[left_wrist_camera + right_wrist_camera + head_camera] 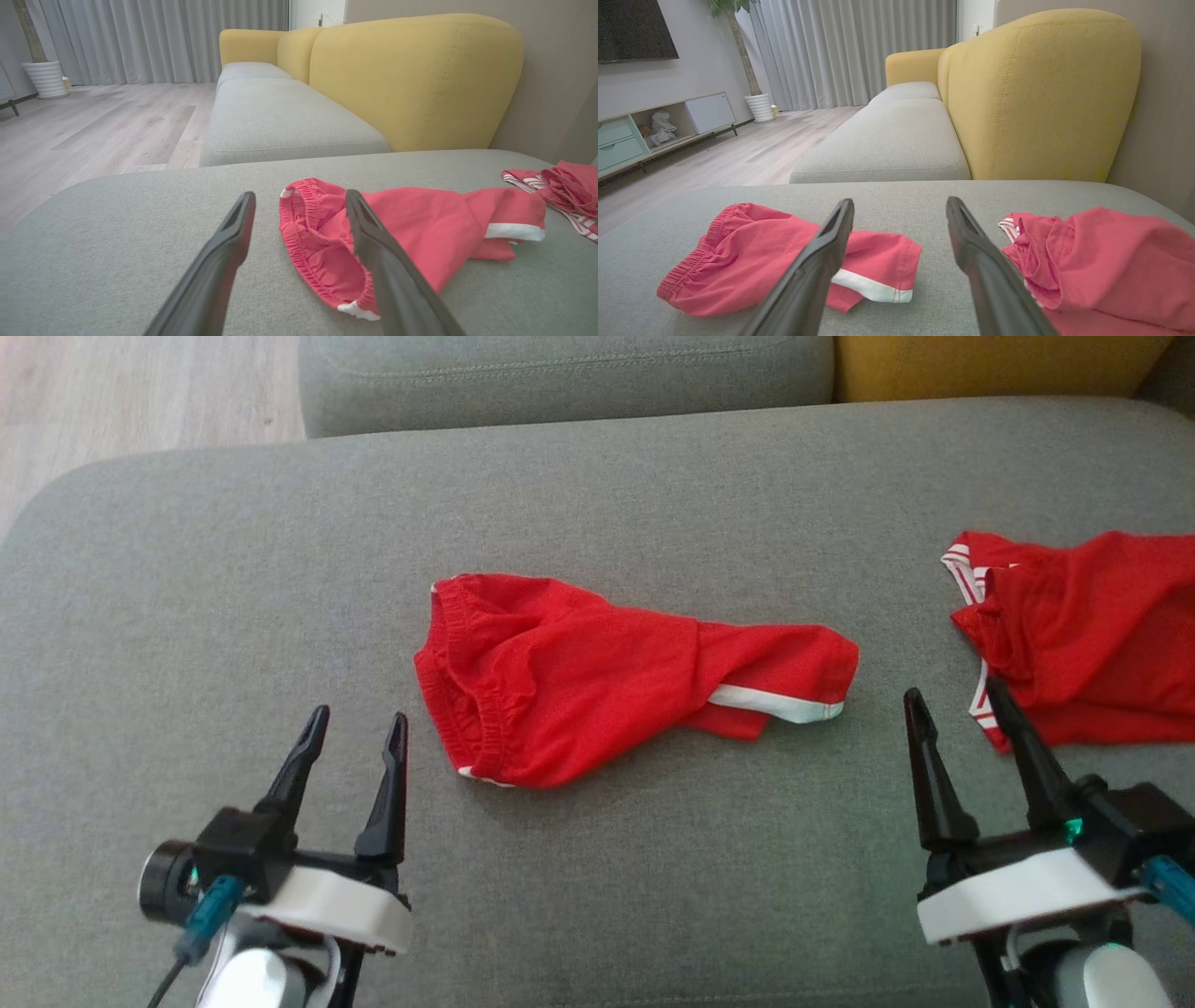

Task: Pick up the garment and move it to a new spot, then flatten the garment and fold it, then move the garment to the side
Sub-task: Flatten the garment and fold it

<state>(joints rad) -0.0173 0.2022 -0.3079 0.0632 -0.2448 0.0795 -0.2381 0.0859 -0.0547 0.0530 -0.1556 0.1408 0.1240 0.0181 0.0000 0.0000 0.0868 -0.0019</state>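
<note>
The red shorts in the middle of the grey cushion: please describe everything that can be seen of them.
The red shorts are thin, soft-looking cloth, lying crumpled on the grey cushion. The gathered elastic waistband is toward the robot's left; a leg with a white hem band points to its right, partly folded under. Only the cushion touches them; the left gripper and right gripper stand open, apart from them.

The shorts (pixel 597 681) are soft red cloth, matt and creased (the white trim looks smoother). The seat (pixel 653 495) is coarse grey weave. The far backrest (pixel 411 79) is nubby yellow fabric. The floor (pixel 103 121) is pale wood, faintly sheened.
</note>
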